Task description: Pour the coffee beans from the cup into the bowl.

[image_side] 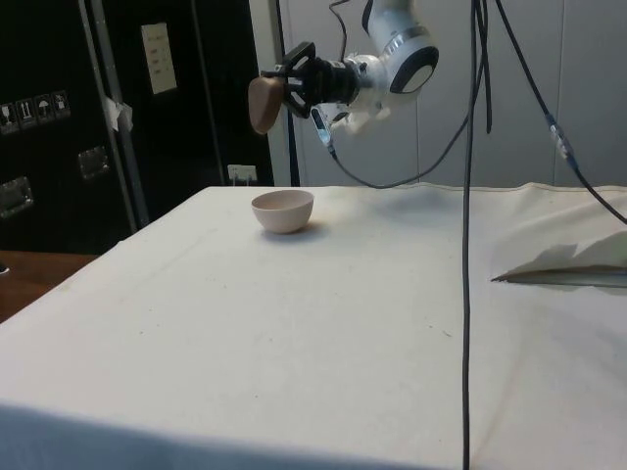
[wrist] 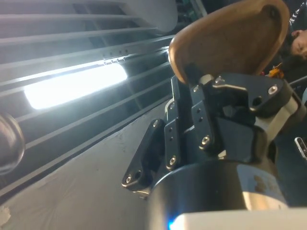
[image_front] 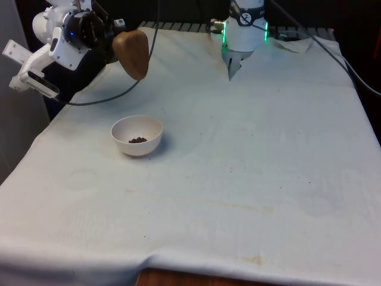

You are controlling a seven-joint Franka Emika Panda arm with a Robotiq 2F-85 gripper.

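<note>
A brown cup [image_front: 132,53] hangs tipped on its side in the air, with my gripper [image_front: 121,43] shut on it. The side view puts the cup [image_side: 262,104] well above the white bowl [image_side: 283,211], slightly off to one side, the gripper [image_side: 290,85] reaching across horizontally. In the wrist view the black fingers [wrist: 204,103] clamp the cup [wrist: 230,40] near its rim. The bowl [image_front: 122,132] stands on the cloth toward the front view's left. A small heap of dark coffee beans [image_front: 137,140] lies in its bottom.
A black cable [image_front: 122,92] sags from the arm down to the table's edge behind the bowl. Another cable [image_side: 468,245] hangs in front of the side camera. A fold of cloth [image_side: 573,264] lies beyond it. A person [wrist: 297,43] shows past the cup.
</note>
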